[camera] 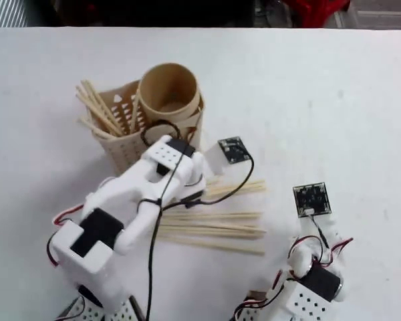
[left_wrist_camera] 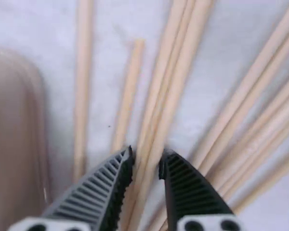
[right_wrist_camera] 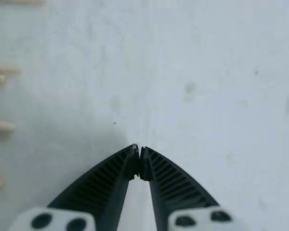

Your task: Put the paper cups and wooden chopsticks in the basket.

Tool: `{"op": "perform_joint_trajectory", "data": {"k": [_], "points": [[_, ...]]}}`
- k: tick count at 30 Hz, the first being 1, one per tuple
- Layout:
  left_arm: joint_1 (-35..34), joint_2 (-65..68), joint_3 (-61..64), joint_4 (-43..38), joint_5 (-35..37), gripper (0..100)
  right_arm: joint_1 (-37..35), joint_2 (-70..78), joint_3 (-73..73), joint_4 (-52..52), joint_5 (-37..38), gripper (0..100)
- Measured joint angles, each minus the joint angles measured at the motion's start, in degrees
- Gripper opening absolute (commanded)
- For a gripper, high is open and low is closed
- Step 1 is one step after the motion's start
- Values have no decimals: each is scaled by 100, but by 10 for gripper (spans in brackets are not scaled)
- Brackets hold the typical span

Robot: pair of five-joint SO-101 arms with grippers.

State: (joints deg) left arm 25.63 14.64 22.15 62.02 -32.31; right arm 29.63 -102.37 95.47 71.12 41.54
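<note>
A tan perforated basket (camera: 123, 144) holds stacked paper cups (camera: 168, 90) and a bunch of wooden chopsticks (camera: 97, 110). More chopsticks (camera: 214, 227) lie fanned out on the white table in front of it. My left arm (camera: 164, 170) leans over them beside the basket. My left gripper (left_wrist_camera: 145, 161) has its fingers open around some chopsticks (left_wrist_camera: 164, 106) that still rest on the table. My right gripper (right_wrist_camera: 137, 156) is shut with nothing in it, low over bare table, with chopstick ends (right_wrist_camera: 1, 126) off to one side.
The basket wall (left_wrist_camera: 14, 144) stands close beside my left gripper. My right arm (camera: 314, 281) sits at the table's front right. The white table (camera: 321, 100) stretches bare to the right and far side.
</note>
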Motion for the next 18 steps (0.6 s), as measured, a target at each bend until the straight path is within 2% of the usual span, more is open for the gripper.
{"op": "perform_joint_trajectory", "data": {"k": [10, 18], "points": [[9, 44, -53, 88, 0, 38, -18, -9, 9, 0, 0, 21], [-9, 62, -712, 1029, 123, 55, -114, -9, 9, 0, 0, 21]]}}
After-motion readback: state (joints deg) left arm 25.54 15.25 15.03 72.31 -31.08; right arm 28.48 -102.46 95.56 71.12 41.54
